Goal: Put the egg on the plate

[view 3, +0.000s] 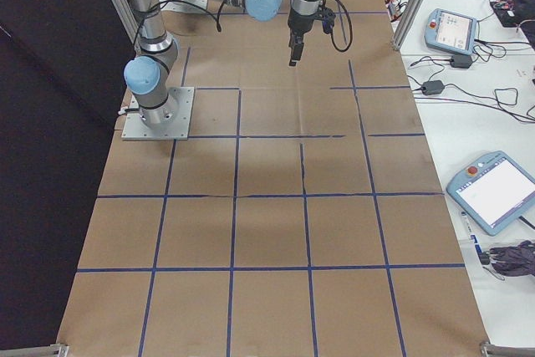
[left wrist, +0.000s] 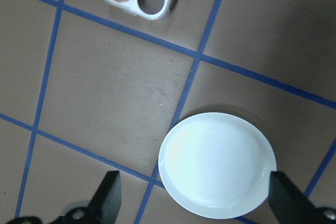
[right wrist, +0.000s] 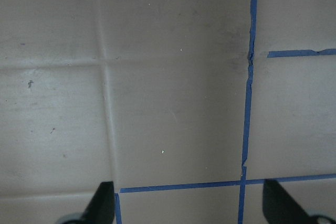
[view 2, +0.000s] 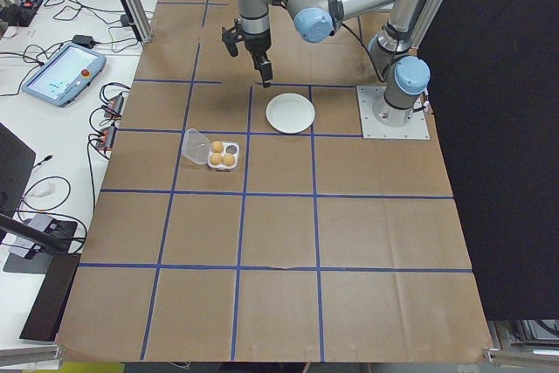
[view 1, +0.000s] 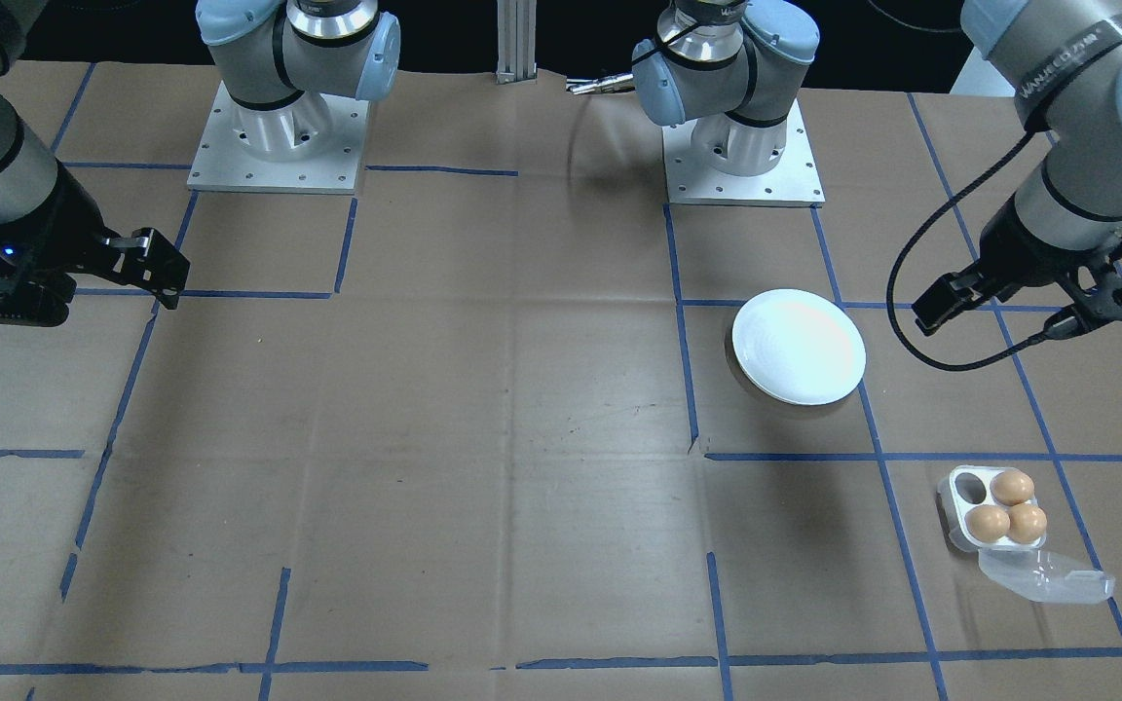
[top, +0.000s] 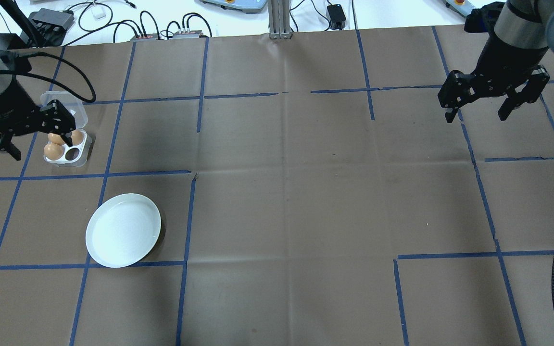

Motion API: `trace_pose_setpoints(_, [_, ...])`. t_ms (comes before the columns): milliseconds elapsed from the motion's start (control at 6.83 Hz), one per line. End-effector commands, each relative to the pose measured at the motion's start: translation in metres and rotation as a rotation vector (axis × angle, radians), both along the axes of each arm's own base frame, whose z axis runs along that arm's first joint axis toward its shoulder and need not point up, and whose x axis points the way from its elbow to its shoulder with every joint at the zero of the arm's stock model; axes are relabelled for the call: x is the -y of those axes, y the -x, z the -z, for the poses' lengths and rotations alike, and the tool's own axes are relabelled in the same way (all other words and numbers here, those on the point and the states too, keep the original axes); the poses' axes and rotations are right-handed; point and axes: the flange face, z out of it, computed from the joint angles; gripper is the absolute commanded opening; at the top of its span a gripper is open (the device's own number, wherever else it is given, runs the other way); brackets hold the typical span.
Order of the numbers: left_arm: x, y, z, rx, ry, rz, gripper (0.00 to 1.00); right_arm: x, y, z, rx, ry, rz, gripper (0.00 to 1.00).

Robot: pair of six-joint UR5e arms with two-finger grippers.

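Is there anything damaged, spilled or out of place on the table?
Nothing stands out. The plate lies flat and bare, and the open egg carton holds three whole eggs, with one cup empty. Nothing spilled.

Eggs in carton, plate bare.
I see three brown eggs (view 1: 1007, 509) sitting in the clear four-cup carton (view 1: 962, 497), lid open, one cup empty; the white round plate (view 1: 799, 346) lies flat nearby, apart.

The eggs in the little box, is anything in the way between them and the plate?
No. Only bare brown paper with blue tape lines lies between the eggs in the open carton and the empty plate. The carton's lid opens away from the plate.
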Motion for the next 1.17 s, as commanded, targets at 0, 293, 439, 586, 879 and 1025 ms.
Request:
trace_pose_setpoints(0, [0.009, -0.066, 0.047, -0.001, 0.001, -0.021, 0.99, 0.000, 0.000, 0.000, 0.000, 0.000, 0.000, 1.00])
trace_pose_setpoints(293, [0.038, -0.094, 0.090, 0.033, 0.051, -0.022, 0.99, 0.000, 0.000, 0.000, 0.000, 0.000, 0.000, 1.00])
trace_pose_setpoints(439, [0.045, -0.113, 0.107, 0.025, 0.048, -0.027, 0.99, 0.000, 0.000, 0.000, 0.000, 0.000, 0.000, 1.00])
trace_pose_setpoints(586, [0.050, -0.135, 0.123, 0.013, 0.057, 0.073, 0.97, 0.000, 0.000, 0.000, 0.000, 0.000, 0.000, 1.00])
trace_pose_setpoints(879, [0.070, -0.145, 0.146, -0.092, 0.109, 0.227, 0.98, 0.000, 0.000, 0.000, 0.000, 0.000, 0.000, 1.00])
trace_pose_setpoints(1025, [0.076, -0.149, 0.161, -0.099, 0.092, 0.244, 0.99, 0.000, 0.000, 0.000, 0.000, 0.000, 0.000, 1.00])
